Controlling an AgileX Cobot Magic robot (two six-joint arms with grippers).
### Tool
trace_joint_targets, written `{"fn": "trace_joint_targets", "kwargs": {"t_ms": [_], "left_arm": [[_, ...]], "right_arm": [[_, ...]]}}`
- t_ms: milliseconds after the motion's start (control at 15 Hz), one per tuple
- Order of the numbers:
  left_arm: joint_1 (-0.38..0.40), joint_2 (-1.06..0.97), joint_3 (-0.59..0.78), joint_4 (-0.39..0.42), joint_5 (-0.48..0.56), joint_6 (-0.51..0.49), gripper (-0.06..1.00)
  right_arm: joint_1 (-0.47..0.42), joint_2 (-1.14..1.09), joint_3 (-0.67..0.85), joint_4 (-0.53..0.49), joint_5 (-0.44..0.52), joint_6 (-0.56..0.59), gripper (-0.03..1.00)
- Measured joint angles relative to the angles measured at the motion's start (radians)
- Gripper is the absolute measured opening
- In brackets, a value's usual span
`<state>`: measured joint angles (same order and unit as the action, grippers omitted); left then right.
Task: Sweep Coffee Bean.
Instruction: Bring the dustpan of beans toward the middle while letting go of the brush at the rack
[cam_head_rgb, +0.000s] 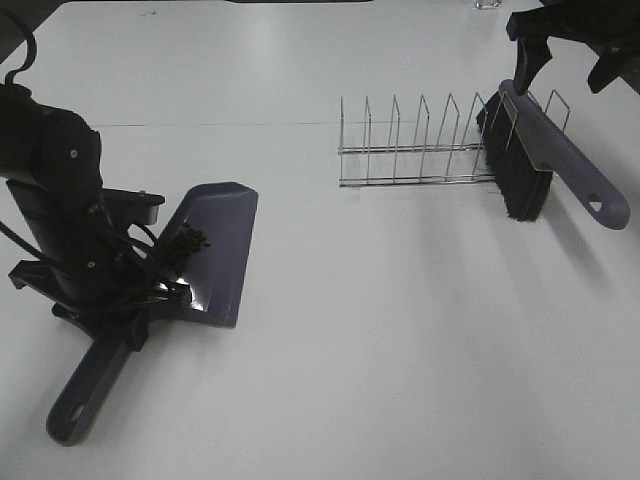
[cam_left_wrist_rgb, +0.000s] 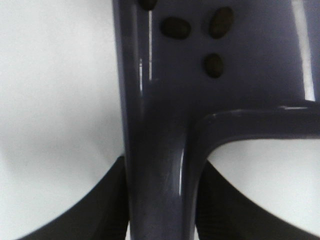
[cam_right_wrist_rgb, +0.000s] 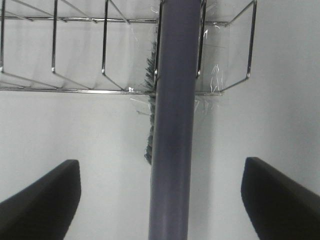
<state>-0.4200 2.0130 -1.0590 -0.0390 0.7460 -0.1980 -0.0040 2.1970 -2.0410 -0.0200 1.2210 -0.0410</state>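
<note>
The desk (cam_head_rgb: 380, 330) is one white surface, and I take my one dustpan (cam_head_rgb: 215, 250) as the landmark on it. I see no brand, label or writing on anything.

One wire rack (cam_head_rgb: 420, 150) stands well apart from the dustpan, on its far right. One purple-grey brush (cam_head_rgb: 545, 150) leans in the rack's end furthest from the dustpan, black bristles down.

My left pincer (cam_head_rgb: 150, 300) is clamped on the neck of the dustpan's handle (cam_left_wrist_rgb: 155, 170), a dark finger (cam_left_wrist_rgb: 95, 210) on each side. My right pincer (cam_right_wrist_rgb: 160, 200) is spread wide over the brush handle (cam_right_wrist_rgb: 172, 125), touching nothing.

The coffee bean (cam_head_rgb: 188, 243) cluster lies inside the dustpan near its handle end; my left wrist view shows four beans (cam_left_wrist_rgb: 175, 27), and the rest I cannot count.
</note>
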Motion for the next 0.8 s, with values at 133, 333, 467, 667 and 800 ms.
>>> {"fn": "trace_joint_targets", "kwargs": {"t_ms": [133,333,467,667,800], "left_arm": [[0.000,0.029,-0.058,-0.007,0.032,0.000,0.33],[0.000,0.102,-0.194,-0.012,0.081,0.000,0.33],[0.000,0.141,-0.267,-0.015,0.113,0.000,0.33],[0.000,0.173,-0.321,-0.019,0.130,0.000,0.33],[0.000,0.174,-0.322,-0.027,0.131,0.000,0.33]], "right_arm": [[0.000,-0.078,0.077,0.020,0.000,0.021,0.77],[0.000,-0.172,0.220,0.026,0.001,0.023,0.77],[0.000,-0.221,0.290,0.044,0.001,0.023,0.77],[0.000,-0.304,0.382,0.101,0.000,0.024,0.77],[0.000,-0.343,0.429,0.112,0.002,0.024,0.77]]}}
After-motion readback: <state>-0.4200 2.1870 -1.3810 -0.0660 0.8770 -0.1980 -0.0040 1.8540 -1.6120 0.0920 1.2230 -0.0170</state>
